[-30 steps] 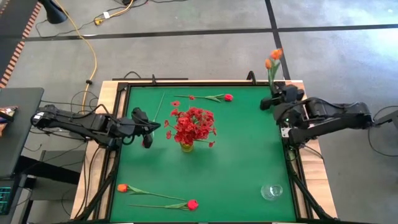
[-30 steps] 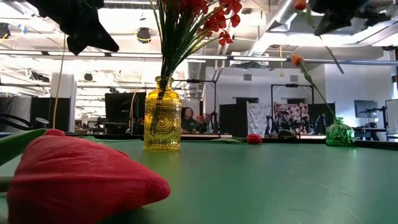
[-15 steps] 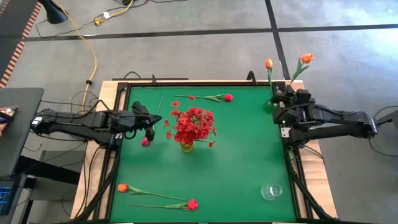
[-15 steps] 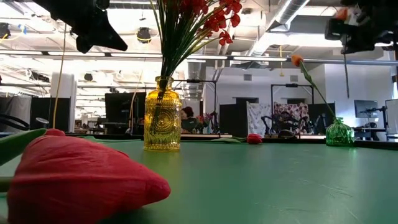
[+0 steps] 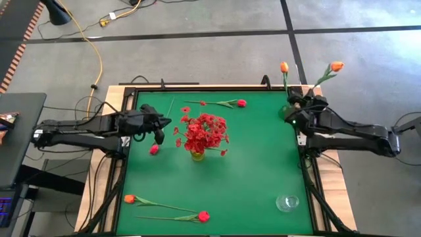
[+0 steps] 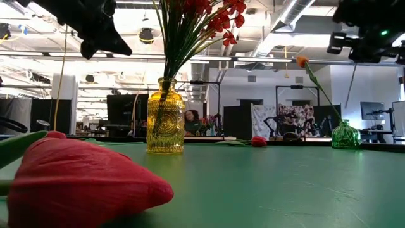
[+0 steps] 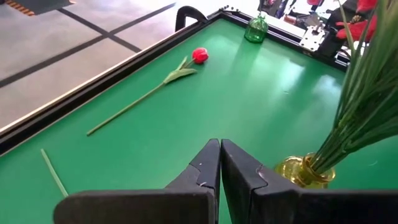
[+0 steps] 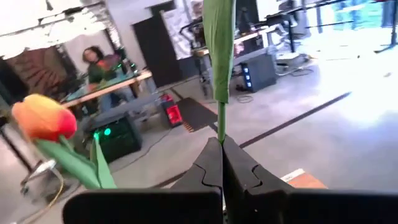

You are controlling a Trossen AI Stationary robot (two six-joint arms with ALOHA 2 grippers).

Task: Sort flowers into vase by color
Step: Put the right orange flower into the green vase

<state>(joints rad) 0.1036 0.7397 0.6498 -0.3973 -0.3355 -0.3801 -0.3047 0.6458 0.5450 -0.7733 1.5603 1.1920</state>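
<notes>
While my right claw [image 5: 294,105] pinches an orange tulip [image 5: 336,66] stem at the far right corner over the green vase [image 6: 345,135], my left claw [image 7: 220,163] hangs closed and empty left of the yellow vase [image 5: 197,155]. Level view: a red tulip [image 6: 82,178] lies nearest, blocking the left foreground.

Yellow cable [image 5: 94,49] beside black lamp [image 5: 56,11].
</notes>
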